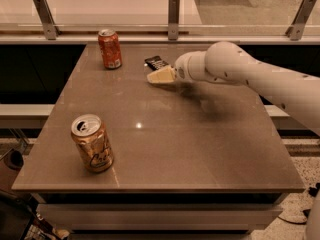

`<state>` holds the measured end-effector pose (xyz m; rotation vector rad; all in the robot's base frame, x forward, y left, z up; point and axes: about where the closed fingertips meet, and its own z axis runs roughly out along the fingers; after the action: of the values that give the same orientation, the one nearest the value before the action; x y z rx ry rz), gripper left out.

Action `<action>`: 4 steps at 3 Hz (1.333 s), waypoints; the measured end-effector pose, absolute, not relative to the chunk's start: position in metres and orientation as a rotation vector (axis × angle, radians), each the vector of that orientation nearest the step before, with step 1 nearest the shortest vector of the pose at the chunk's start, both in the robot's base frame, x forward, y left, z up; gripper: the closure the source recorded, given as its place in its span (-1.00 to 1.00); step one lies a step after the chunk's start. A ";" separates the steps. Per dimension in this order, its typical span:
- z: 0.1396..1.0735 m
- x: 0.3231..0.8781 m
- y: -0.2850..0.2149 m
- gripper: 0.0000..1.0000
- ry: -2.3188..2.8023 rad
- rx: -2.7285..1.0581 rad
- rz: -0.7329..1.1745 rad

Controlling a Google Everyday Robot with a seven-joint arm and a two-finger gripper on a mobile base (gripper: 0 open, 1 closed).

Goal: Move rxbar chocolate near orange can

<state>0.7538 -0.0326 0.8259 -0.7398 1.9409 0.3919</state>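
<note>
1. While my pincer (159,77) hangs over the bench (200,149), I cannot tell whether it is spread.
2. The bar (156,62) lies just beyond its tip.
3. The orange can (93,144) stands well apart, front-left.

Brown tabletop (200,149) with light glints; metal posts (173,16) along its far edge; speckled floor (306,160) right. Gripper (151,78) hovers above the table's far centre.
</note>
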 end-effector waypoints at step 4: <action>0.835 0.754 -0.034 1.00 1.940 -0.745 0.310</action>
<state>0.7544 -0.0343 0.8346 -0.7452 1.9395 0.3098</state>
